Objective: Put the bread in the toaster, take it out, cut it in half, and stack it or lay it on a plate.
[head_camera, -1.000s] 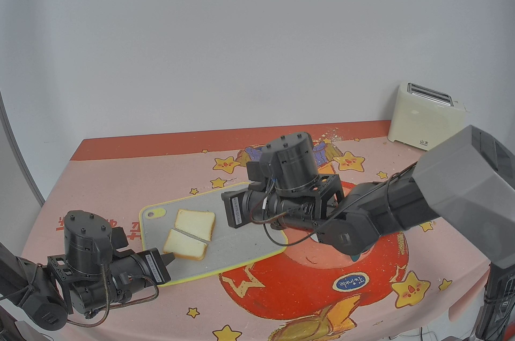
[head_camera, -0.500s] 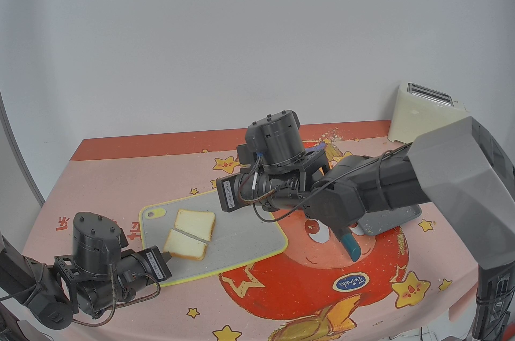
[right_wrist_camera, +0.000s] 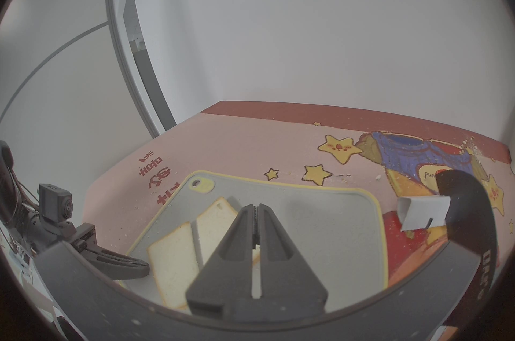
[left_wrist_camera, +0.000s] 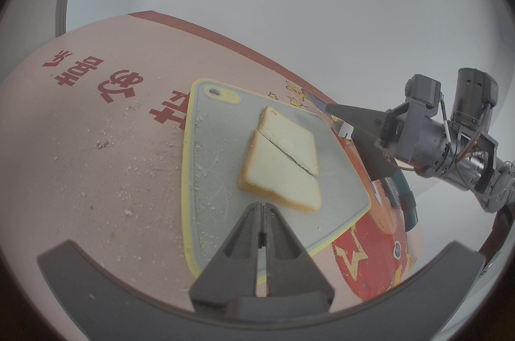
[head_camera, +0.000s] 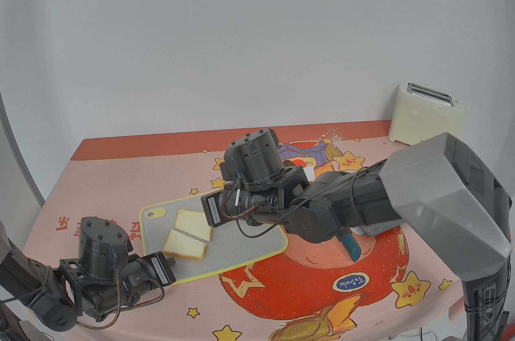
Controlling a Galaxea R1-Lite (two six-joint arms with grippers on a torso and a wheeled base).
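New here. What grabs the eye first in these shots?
The bread, already cut into two halves, lies on the grey cutting board on the cartoon-printed table. The right pincer hangs shut above the board close to the bread, and the left pincer sits shut at the board's near edge. The cream toaster stands at the far right corner.

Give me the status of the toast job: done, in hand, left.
Done: the bread lies cut in two halves on the cutting board; nothing sticks out of the toaster; the knife lies on the table. In hand: nothing; the right gripper hangs over the board by the halves, the left gripper at its near edge, both with fingers shut. Left: plating the halves.
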